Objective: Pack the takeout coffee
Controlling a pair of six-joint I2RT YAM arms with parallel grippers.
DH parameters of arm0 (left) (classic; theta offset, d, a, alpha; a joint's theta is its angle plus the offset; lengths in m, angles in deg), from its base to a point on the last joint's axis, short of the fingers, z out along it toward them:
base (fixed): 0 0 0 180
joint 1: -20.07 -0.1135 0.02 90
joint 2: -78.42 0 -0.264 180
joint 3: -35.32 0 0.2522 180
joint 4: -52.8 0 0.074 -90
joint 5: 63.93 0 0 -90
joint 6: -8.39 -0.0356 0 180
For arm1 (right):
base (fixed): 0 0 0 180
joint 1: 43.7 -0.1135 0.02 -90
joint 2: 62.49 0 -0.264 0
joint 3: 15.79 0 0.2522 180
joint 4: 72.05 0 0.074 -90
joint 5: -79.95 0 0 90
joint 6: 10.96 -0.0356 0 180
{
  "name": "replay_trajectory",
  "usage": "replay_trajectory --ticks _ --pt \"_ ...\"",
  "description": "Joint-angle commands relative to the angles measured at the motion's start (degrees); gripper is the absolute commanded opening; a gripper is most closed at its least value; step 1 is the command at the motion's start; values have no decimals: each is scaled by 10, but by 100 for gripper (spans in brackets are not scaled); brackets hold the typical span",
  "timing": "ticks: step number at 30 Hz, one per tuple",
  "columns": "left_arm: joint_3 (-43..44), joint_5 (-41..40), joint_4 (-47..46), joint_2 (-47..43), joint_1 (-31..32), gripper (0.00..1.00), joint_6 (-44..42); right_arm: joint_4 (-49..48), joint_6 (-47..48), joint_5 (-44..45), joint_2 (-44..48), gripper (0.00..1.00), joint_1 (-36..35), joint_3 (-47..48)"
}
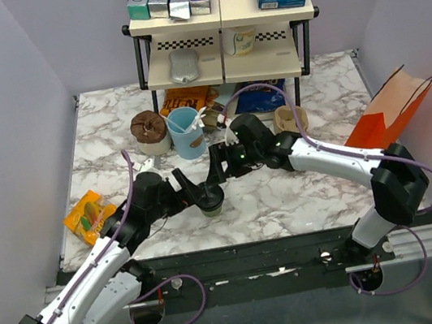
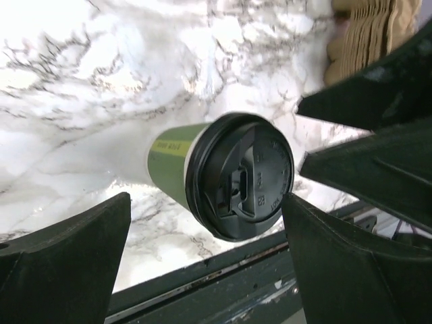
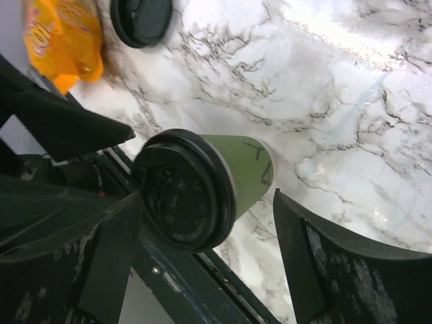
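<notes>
Takeout coffee [image 1: 212, 202] stands upright on the marble table [image 1: 328, 193], close to the near edge, about mid-width.

Left gripper [image 2: 206, 199]: jaws spread wide either side of the cup, holding nothing. One finger sits right at the lid rim; I can't tell if it touches. The other is clear.

Right gripper [image 3: 207, 197]: also spread, straddles the same cup from the other side, nothing held.

Handling, my read:
- Paper cup, light. Can't tell if it's full, so I treat it as liquid inside and keep it vertical.
- The thin wall will dent under a hard squeeze, so use low force.
- Black lid [image 2: 241, 177] looks press-fit. I won't grab or lift by it, as it could pop off.
- Best hold is the green side wall just under the lid rim. It's stiffest there, and the taper keeps the cup from sliding down through the fingers.
- The coated paper looks a bit slick.

Writing:
- Yellow-green band [image 2: 169, 145] on the cup side carries small print, not readable.
- The lid has embossed marks by the sip hole, also not readable.
- Orange snack bag [image 1: 87, 215] near the left edge: its print is too small to read.
</notes>
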Motion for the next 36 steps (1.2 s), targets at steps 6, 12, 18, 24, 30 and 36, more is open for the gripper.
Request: replay_trajectory --ticks 6,12,18,24,30,36 --pt "17 34 -58 49 -73 99 -4 -35 -92 -27 80 86 -9 -84" --pt "-21 124 -131 77 -106 91 2 -73 -136 -26 72 85 -19 -128" --pt "-55 146 -173 68 -107 83 14 -102 -159 -15 49 82 -24 -127" --pt "-74 153 -186 75 -107 73 16 -101 -188 -6 21 79 -25 -123" --pt "-96 144 -197 88 -107 64 28 -101 -211 -8 -4 65 -24 -135" --pt "-122 133 -186 99 -107 43 36 -68 -216 16 -21 52 -24 -144"
